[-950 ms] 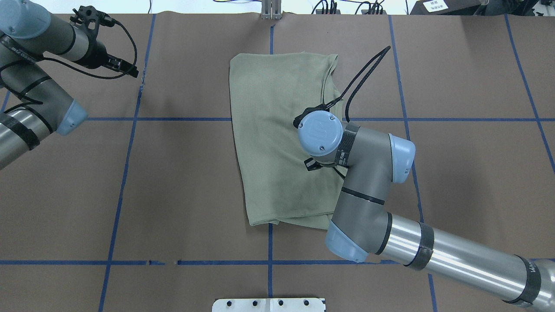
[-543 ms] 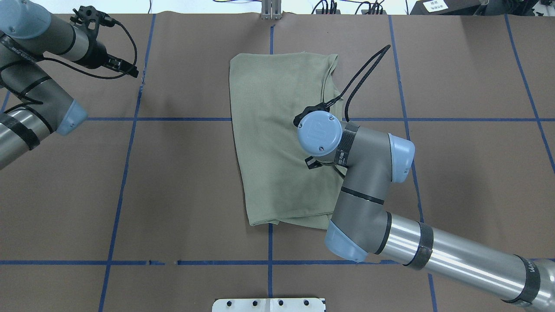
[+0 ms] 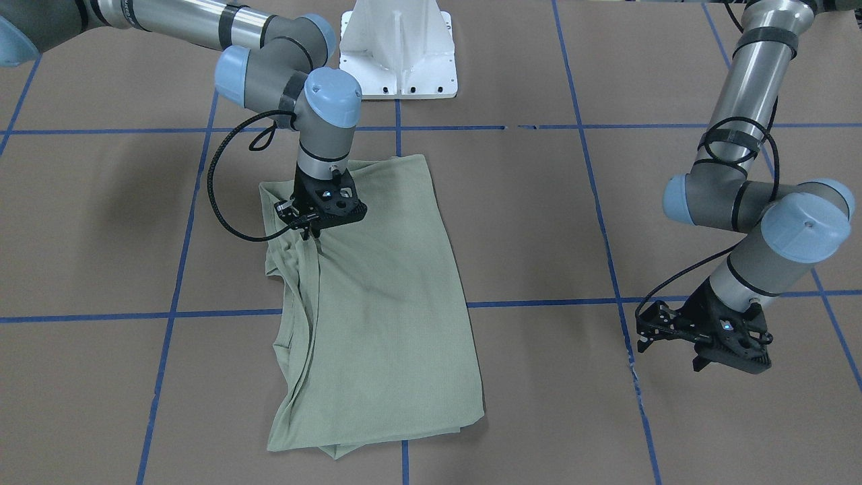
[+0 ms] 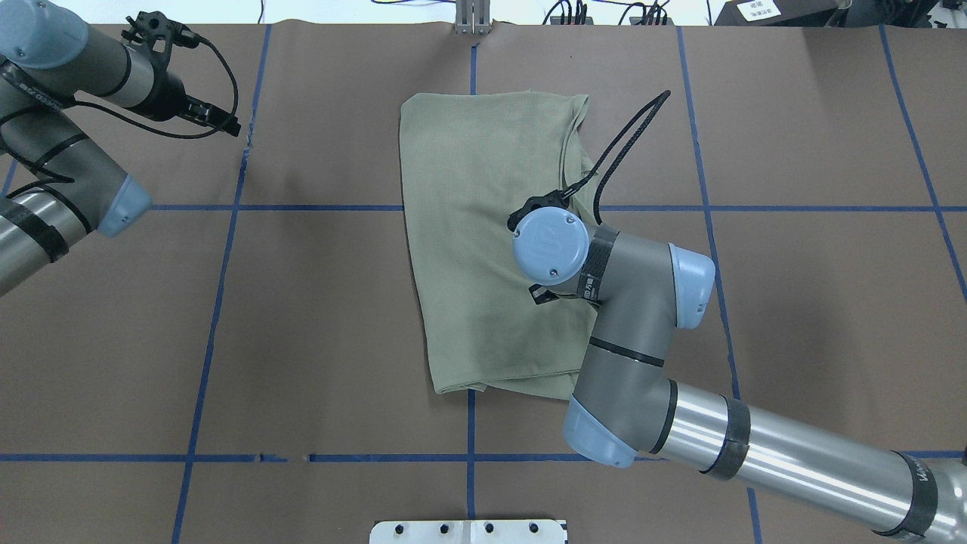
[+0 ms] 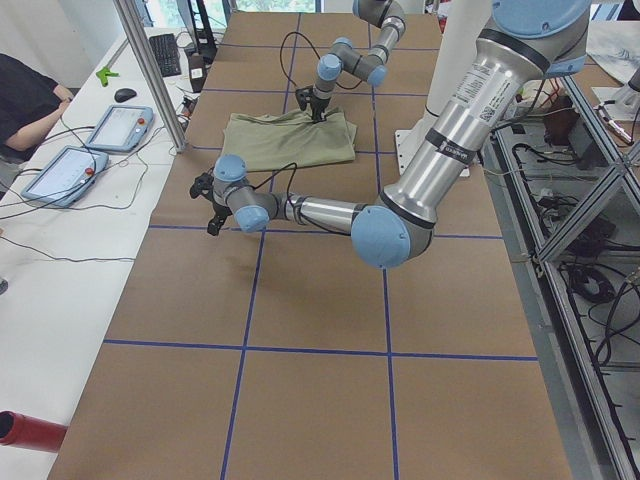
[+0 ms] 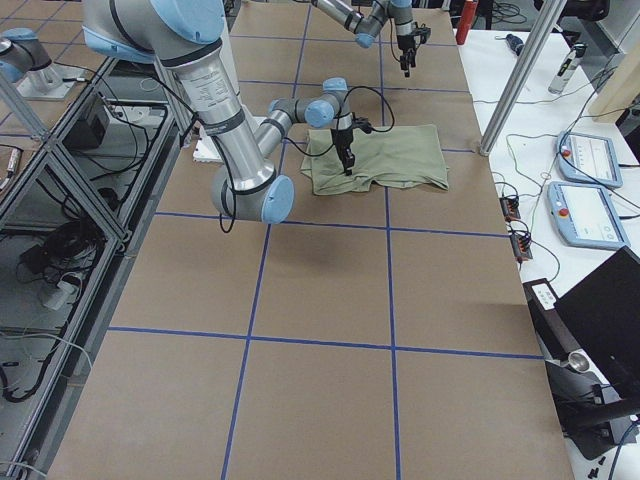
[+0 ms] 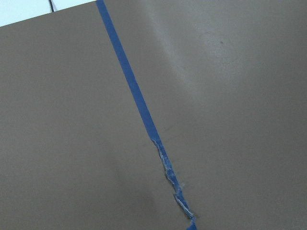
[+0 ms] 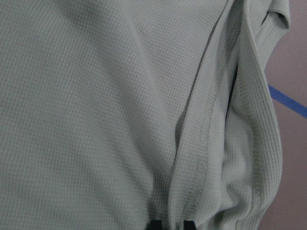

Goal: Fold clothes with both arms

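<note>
The pale green shirt [image 4: 483, 227] lies flat at the table's middle, folded lengthwise into a long strip [image 3: 384, 323]. Its loose edges are stacked along the side nearest my right arm. My right gripper [image 3: 315, 234] points steeply down on those stacked edges, shut on a pinched fold of the shirt [image 8: 96, 96]. The wrist view shows the fold running down between the black fingertips [image 8: 156, 224]. From overhead the wrist hides the fingers. My left gripper [image 4: 230, 125] hangs open over bare table beside a blue tape line [image 3: 641, 331], far from the shirt.
Blue tape lines [image 4: 219, 302] divide the brown table into squares. The white pedestal base [image 3: 397, 47] stands at the robot's edge. Beyond the far edge are a metal post [image 5: 150, 70], control tablets [image 5: 120, 125] and a seated person [image 5: 25, 100].
My right wrist has sunk a little and shifted slightly toward the robot over the shirt's edge. The shirt's outline and the left arm look the same.
</note>
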### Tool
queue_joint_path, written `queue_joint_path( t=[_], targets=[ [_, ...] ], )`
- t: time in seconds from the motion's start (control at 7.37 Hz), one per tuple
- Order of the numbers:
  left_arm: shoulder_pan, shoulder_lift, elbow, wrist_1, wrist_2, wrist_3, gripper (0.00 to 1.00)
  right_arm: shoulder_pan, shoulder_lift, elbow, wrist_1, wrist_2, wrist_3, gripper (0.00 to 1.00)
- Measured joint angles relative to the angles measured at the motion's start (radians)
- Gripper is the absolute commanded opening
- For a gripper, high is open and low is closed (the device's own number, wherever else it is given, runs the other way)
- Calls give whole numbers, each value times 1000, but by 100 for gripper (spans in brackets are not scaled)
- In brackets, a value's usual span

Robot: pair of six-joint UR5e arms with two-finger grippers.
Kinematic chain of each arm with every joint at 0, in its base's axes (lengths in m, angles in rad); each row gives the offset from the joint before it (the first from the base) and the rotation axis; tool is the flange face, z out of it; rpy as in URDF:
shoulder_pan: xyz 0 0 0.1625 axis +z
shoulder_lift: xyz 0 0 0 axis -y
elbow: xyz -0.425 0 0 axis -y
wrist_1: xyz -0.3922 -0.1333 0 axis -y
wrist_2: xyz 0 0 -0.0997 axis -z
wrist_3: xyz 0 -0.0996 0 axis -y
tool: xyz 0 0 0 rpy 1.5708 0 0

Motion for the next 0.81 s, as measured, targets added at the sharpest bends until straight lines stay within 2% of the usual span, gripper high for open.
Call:
queue_joint_path(
  t=[0.41,0.81],
  targets=[
    [0,-1,-1,-1,0,-1,100,26,-3,14,-24,-2,-1,0],
    [0,-1,-3,-3,0,-1,100,59,-61,48,-52,-5,-1,0]
  ],
)
